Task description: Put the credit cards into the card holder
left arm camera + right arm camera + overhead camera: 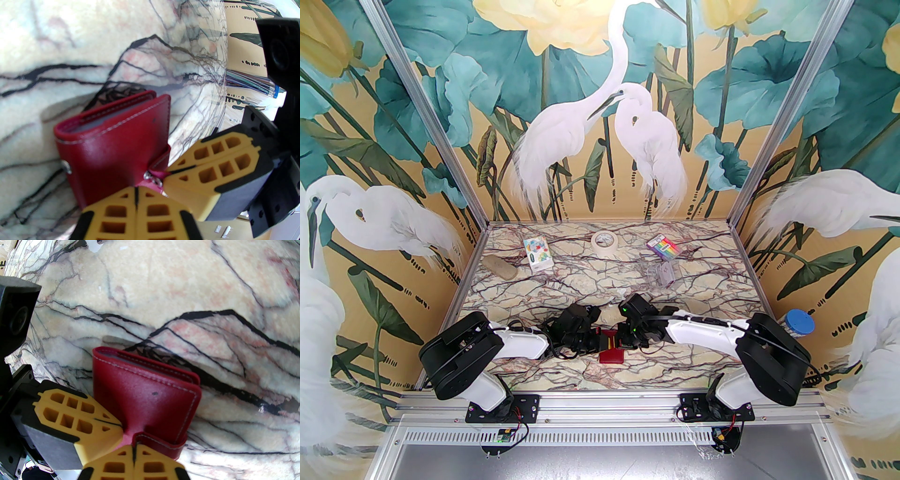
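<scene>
The card holder (613, 357) sits low in the middle of the overhead view, on the marble-patterned table (581, 281) just ahead of the two arm bases. It is folded, open edge up, held upright in the grippers. Look into its mouth from the left wrist camera and there's a pale grey strip tucked between the red rims, which I take to be the edge of the credit cards (98, 123) already seated in a pocket; how many are in there I can't tell. The left gripper (136, 191) comes in at the bottom of that view with its yellow fingers pressed together on the lower edge of the cover. The right gripper (134, 446) is likewise closed tight, pinching the little snap tab where it curls off the wallet's corner. The two sets of fingertips almost touch each other. To my eye that's the point: one arm steadies the body while the other has the tab, so the flap can be drawn over and snapped, which would put the job near its end. Further up the overhead view, well apart from all this, lie a clear plastic box (661, 274), a rainbow-striped packet (662, 246) and a roll of tape (604, 241), none of them involved.
</scene>
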Robot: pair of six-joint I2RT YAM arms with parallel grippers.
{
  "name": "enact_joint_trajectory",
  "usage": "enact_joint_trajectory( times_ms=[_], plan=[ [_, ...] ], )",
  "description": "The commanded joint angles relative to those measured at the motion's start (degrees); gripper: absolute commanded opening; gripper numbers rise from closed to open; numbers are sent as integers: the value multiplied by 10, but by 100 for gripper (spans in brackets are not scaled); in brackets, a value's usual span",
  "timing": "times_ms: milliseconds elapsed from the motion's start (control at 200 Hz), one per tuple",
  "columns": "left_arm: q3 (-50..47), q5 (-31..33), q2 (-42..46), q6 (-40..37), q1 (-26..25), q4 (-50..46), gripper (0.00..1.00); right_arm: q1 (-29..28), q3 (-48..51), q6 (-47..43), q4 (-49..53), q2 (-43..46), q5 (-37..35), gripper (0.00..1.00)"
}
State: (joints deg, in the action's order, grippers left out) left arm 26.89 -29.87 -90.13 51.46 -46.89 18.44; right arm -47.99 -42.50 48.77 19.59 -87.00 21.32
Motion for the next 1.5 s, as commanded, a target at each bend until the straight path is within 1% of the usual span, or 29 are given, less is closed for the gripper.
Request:
enact_joint_trajectory(
  times_ms=[0, 285, 505, 830, 1110, 1490],
  plan=[
    [0, 21, -18, 0, -7, -14, 0, -6, -12, -13, 10, -17, 6, 0],
    [-2, 21, -17, 0, -7, -15, 0, -11, -31, -20, 50, -36, -3, 0],
    [-3, 22, -17, 0, -7, -15, 0, -15, -43, -24, 80, -30, -25, 0],
    [-3, 30, -7, -2, -7, -28, 0, -15, -47, -23, 79, -24, -28, 0],
    [-10, 36, 2, 0, -7, -31, 0, -15, -55, -30, 101, -8, -33, 0],
    [-3, 38, -5, -5, -7, -39, 0, -15, -63, -32, 118, 3, -41, 0]
  ],
)
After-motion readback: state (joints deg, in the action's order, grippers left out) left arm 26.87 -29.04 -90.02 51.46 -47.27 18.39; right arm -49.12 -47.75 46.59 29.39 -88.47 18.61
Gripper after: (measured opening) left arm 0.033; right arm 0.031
